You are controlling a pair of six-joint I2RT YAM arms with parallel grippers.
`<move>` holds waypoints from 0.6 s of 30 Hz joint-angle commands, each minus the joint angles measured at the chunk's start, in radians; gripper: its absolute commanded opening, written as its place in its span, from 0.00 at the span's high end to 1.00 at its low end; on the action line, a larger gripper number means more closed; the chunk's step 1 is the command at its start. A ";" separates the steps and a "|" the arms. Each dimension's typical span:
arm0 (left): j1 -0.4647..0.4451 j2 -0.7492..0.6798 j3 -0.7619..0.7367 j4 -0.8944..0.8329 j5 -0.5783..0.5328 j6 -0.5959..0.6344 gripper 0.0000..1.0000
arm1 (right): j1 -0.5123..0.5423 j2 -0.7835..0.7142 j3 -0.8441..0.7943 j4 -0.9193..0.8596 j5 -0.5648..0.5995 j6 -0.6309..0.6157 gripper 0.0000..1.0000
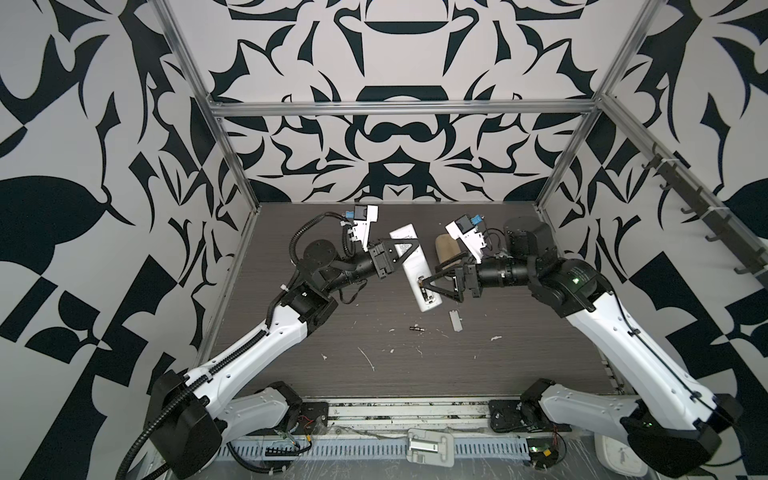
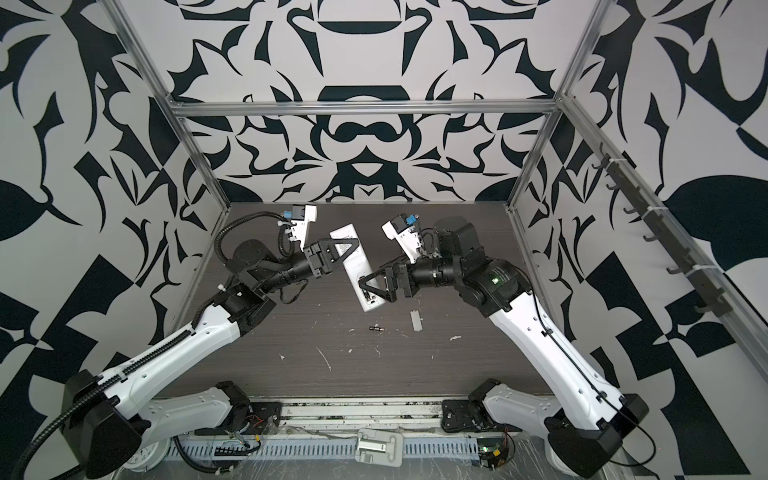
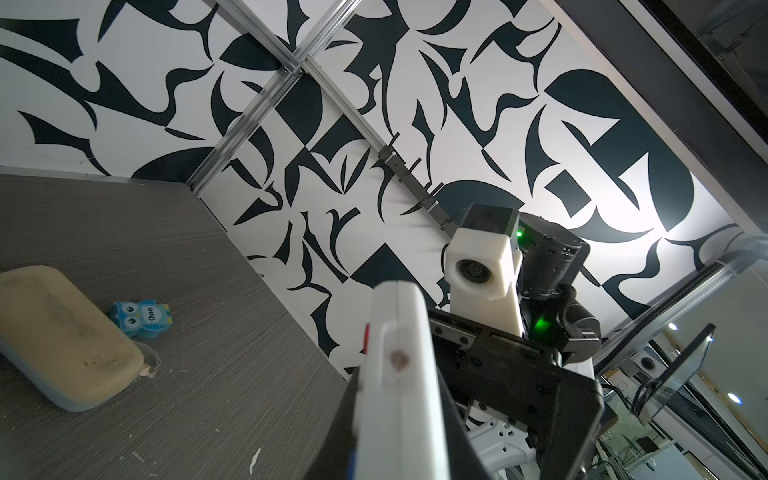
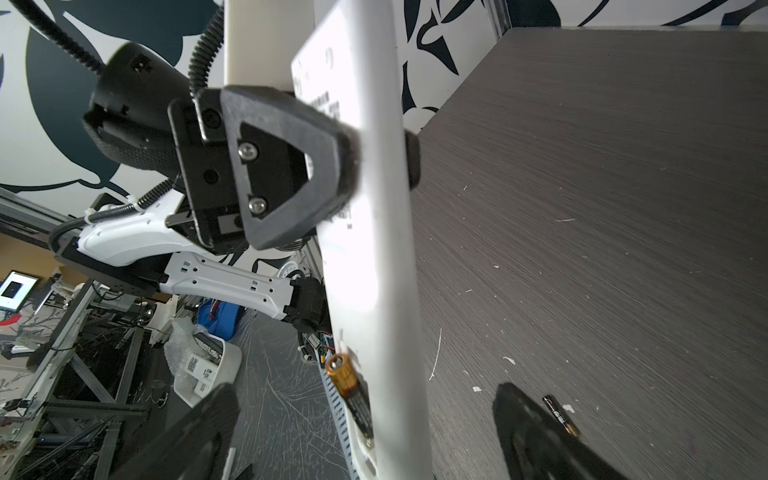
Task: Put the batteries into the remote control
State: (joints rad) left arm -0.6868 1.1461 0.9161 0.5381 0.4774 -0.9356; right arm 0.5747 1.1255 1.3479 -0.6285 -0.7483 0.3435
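Note:
The white remote control [image 1: 413, 266] [image 2: 355, 266] hangs tilted above the table, back side up, with my left gripper [image 1: 411, 245] [image 2: 353, 245] [image 3: 399, 415] shut on its upper half. One battery [image 4: 349, 390] [image 1: 424, 291], black with a copper end, sits in the open compartment near the remote's lower end. My right gripper [image 1: 428, 277] [image 2: 365, 276] [image 4: 365, 436] stands open, a finger on each side of that end, touching neither remote nor battery. The other battery [image 1: 417, 329] [image 2: 377, 328] [image 4: 561, 415] lies on the table below.
A beige oblong case [image 1: 446, 247] [image 3: 62, 332] lies behind the right gripper, with a small blue owl figure [image 3: 141, 318] beside it. The grey-white cover [image 1: 456, 321] [image 2: 416, 321] lies right of the loose battery. White scraps [image 1: 365, 357] dot the tabletop's front half.

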 commanded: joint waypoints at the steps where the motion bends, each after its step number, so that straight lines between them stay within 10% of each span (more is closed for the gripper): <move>1: -0.002 -0.022 0.041 0.019 0.012 0.000 1.00 | -0.010 0.004 -0.003 0.056 -0.026 0.032 0.01; 18: -0.002 -0.003 0.059 0.019 0.019 0.001 1.00 | -0.016 0.052 -0.036 0.044 -0.033 0.020 0.02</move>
State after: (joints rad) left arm -0.6876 1.1461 0.9276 0.5301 0.4877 -0.9352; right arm 0.5621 1.1881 1.3128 -0.6132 -0.7605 0.3679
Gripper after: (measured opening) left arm 0.203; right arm 0.981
